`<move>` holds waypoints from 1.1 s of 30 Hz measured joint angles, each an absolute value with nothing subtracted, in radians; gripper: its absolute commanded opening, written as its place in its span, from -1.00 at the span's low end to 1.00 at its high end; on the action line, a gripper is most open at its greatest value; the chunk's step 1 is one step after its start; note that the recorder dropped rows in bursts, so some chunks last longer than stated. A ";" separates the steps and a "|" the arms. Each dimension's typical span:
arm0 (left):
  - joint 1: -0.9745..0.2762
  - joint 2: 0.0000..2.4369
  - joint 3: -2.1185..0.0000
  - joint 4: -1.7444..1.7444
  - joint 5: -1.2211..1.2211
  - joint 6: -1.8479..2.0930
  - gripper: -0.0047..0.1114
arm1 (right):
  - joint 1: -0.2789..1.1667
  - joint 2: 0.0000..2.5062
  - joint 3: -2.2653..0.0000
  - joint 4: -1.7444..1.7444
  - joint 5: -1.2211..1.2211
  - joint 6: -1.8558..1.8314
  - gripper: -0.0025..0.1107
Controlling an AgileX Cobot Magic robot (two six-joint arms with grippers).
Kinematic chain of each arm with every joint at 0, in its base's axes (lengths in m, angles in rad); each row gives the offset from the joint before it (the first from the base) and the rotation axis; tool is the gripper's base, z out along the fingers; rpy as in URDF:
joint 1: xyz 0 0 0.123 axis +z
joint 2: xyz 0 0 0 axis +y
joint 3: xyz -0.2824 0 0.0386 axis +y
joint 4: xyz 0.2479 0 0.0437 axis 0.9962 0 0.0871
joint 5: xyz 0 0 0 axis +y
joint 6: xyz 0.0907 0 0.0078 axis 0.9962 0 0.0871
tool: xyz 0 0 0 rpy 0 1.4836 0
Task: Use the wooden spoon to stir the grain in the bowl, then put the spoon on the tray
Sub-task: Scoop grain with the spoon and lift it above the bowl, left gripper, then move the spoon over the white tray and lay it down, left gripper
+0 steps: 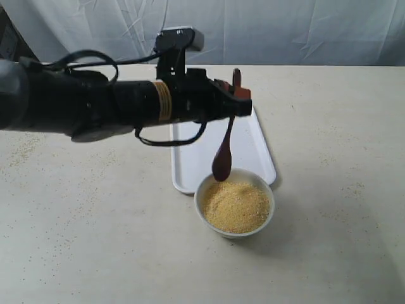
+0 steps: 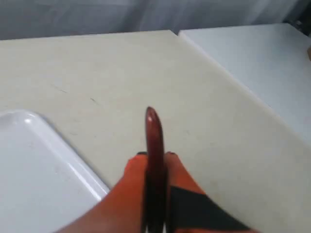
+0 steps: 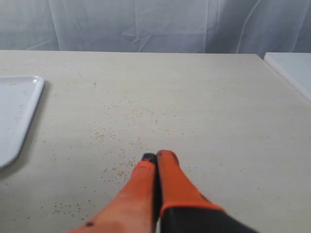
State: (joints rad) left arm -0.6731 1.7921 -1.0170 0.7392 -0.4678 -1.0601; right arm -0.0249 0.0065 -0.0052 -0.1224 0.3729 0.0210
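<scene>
Wooden spoon (image 1: 223, 158) hangs scoop-down at the bowl (image 1: 253, 229) rim, left gripper (image 1: 238, 96) clamped on its upper handle
Light, stiff and glossy, so it may swivel in the pinch; mid-handle looks the safer hold. Exterior view shows the scoop seemingly clear of the grain (image 1: 236, 206), tray (image 1: 256, 149) just behind; left wrist view gives only the handle tip. Right gripper (image 3: 156, 158) jaws together, empty
</scene>
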 measured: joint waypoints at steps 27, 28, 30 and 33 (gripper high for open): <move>-0.353 2.261 -1.430 1.385 -0.638 -2.089 -0.45 | -0.025 0.006 -0.005 -0.122 0.373 0.021 -0.95; -0.353 2.265 -1.430 1.385 -0.634 -2.089 -0.34 | -0.025 0.006 -0.005 -0.122 0.373 0.021 -0.95; -0.353 2.269 -1.432 1.383 -0.630 -2.089 -0.08 | -0.025 0.006 -0.005 -0.122 0.373 0.021 -0.95; -0.353 2.271 -1.432 1.383 -0.627 -2.089 0.14 | -0.025 0.006 -0.005 -0.122 0.373 0.021 -0.95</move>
State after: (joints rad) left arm -0.3532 2.2706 -1.4320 1.3834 -0.6274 -2.0889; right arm -0.0249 0.0065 -0.0052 -0.1224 0.3729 0.0210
